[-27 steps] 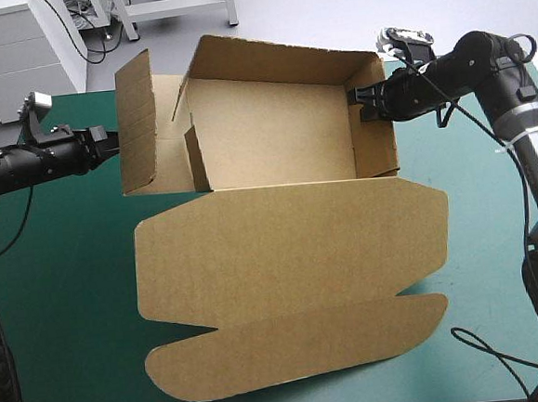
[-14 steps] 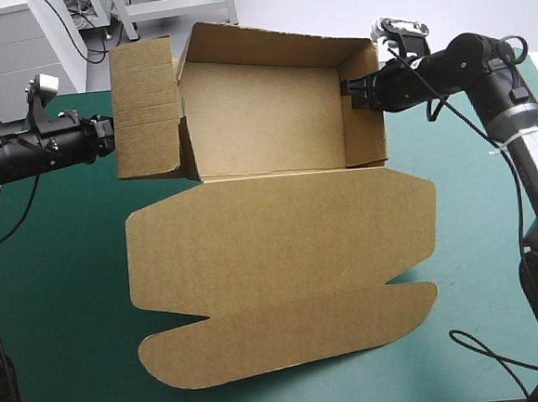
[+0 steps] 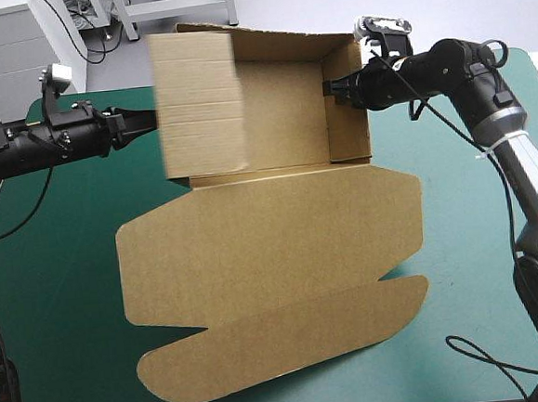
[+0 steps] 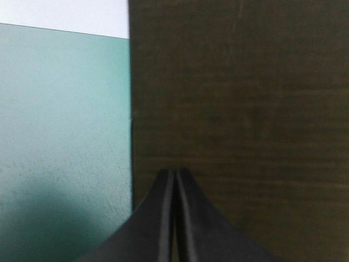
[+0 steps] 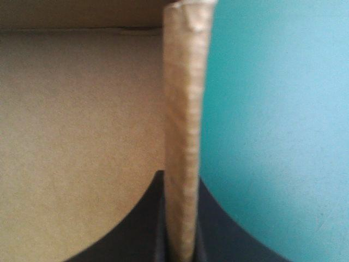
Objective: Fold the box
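The brown box [image 3: 273, 247], a cut sheet of finely ribbed corrugated board, lies across the middle and far part of the counter. Its far portion stands as an open tray. The back wall [image 3: 276, 50] is toward the counter's far edge and the right wall [image 3: 347, 125] is upright. The left panel [image 3: 196, 100] is raised and leans in over the tray floor, ribbed outer face showing. From the tray's near fold the lid [image 3: 271, 229] spreads flat toward the near edge, a wide panel with slanted corners. It ends in a long tuck flap [image 3: 290, 344] with rounded ends and a notch at either side.

The right fingers [image 3: 337, 91], two broad black curved fins, pinch the right wall near its top. In the right wrist view that wall runs edge-on between the right fingers [image 5: 131, 234], pale tray floor on one side and teal-green on the other.

The left fingers [image 3: 132, 120], the same black fins, are pressed together into one pointed arch. In the left wrist view, the tips of the left fingers [image 4: 155, 218] rest against the left panel's dark ribbed face, just beside its edge.

The counter's smooth teal-green cover [image 3: 60, 273] shows to the left, right and near side of the board.
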Robot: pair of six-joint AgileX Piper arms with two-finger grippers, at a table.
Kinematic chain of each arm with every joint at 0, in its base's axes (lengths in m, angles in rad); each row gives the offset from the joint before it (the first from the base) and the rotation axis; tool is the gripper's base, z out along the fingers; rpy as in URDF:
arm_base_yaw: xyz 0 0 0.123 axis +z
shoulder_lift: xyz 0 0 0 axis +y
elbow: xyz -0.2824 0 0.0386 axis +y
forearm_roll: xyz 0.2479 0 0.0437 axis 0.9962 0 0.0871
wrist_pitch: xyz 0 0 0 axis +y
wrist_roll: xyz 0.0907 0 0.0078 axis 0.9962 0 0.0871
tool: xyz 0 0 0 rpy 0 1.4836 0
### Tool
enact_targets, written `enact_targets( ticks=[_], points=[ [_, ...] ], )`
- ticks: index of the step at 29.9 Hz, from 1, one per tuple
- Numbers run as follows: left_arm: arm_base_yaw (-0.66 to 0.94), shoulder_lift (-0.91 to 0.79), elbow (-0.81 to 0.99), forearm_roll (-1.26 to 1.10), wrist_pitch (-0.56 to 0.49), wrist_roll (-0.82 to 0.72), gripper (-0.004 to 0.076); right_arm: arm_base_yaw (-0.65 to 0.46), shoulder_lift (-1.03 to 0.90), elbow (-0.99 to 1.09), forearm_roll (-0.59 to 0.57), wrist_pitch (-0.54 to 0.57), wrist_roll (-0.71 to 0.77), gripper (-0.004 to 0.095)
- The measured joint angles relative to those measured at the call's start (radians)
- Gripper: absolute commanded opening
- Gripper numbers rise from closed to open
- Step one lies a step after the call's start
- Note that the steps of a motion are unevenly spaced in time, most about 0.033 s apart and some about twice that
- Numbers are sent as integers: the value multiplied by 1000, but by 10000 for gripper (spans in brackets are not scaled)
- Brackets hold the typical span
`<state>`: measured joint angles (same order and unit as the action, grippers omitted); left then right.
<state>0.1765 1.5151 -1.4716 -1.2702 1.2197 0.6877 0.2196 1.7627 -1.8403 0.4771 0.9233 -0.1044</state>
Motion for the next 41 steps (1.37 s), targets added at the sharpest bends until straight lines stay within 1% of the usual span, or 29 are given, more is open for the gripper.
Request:
enact_targets(
  ticks=[11, 13, 14, 16, 23, 25, 33, 37, 41],
  points=[
    [-43, -5, 0, -7, 1, -3, -6, 24, 0, 0, -97, -24, 42, -17],
    [-47, -9, 0, -7, 1, -3, 6, 34, 0, 0, -118, -36, 46, -16],
    [-48, -9, -1, -7, 1, -3, 25, 39, 0, 0, -127, -41, 50, -15],
    [-51, -9, -1, -7, 0, -3, 83, 53, 0, 0, -151, -53, 59, -15],
    [-53, -10, -1, 2, 0, -3, 434, 70, 22, 0, -190, -76, 90, -12],
    [-54, -10, -1, 13, 1, -3, 487, 71, 30, 0, -194, -77, 91, -12],
    [-58, -10, -1, 170, 5, -11, 492, 83, 51, 0, -202, -80, 91, -7],
    [-61, -10, -1, 260, 6, -53, 487, 121, 52, 0, -212, -98, 91, 3],
    [-92, -10, -1, 356, -21, -101, 455, 165, 62, 0, -252, -128, 96, 3]
  ],
)
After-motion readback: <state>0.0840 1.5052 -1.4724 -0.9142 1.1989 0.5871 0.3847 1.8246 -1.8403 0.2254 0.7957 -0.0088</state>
